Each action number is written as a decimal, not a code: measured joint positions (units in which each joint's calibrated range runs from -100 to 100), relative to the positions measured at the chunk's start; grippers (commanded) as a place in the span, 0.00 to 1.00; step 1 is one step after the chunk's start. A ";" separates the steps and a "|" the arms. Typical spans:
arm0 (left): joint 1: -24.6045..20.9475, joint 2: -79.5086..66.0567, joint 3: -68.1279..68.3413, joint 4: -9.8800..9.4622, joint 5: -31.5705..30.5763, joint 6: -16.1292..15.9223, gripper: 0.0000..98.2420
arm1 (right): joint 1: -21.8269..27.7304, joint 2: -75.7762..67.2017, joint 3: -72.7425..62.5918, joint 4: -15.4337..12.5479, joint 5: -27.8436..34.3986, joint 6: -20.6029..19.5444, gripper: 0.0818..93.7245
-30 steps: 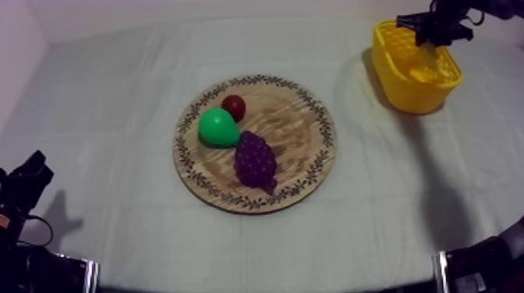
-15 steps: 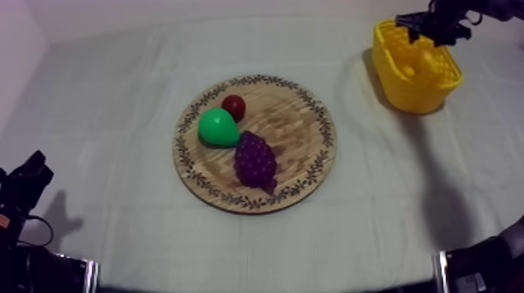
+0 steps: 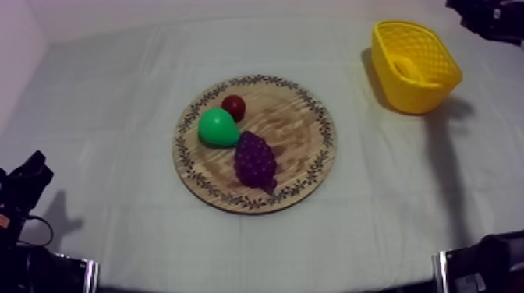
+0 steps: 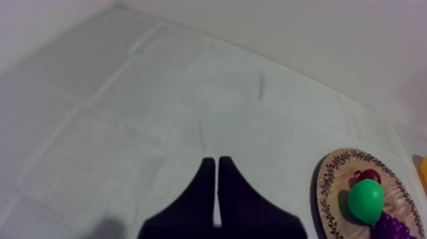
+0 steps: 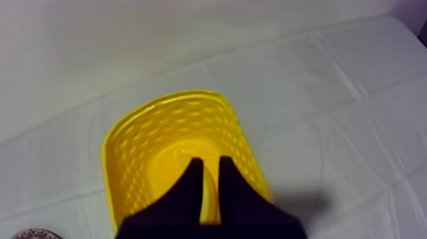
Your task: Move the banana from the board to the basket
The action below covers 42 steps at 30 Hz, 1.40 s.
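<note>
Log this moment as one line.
banana in yellow basket | right gripper fingers nearly shut near basket | left gripper fingers shut | wooden board: pear, grapes, small red fruit

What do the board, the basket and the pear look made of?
Board: wood, matt, with grain lines and a printed leaf rim. Basket: probably plastic, bright even yellow, walls moulded with rows of small holes. Pear: likely plastic, smooth and evenly green.
</note>
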 measured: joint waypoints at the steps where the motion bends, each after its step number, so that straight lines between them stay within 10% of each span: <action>1: 0.00 0.00 0.00 0.00 0.00 0.00 0.00 | 0.24 -2.72 2.41 -0.30 -1.47 0.03 0.06; 9: 0.00 0.00 0.00 0.00 0.00 0.00 0.00 | 0.33 -23.14 20.84 -5.81 -8.92 3.75 0.07; 22: 0.00 0.00 0.00 0.00 0.00 0.00 0.00 | -2.79 -54.17 49.57 -27.20 -8.33 24.94 0.07; 33: 0.00 0.00 0.00 0.00 0.00 0.00 0.00 | -6.27 -73.32 59.98 -19.64 5.90 28.03 0.02; 42: 0.00 0.00 0.00 0.00 0.00 0.00 0.00 | -5.51 -81.11 60.01 -23.22 16.64 21.37 0.00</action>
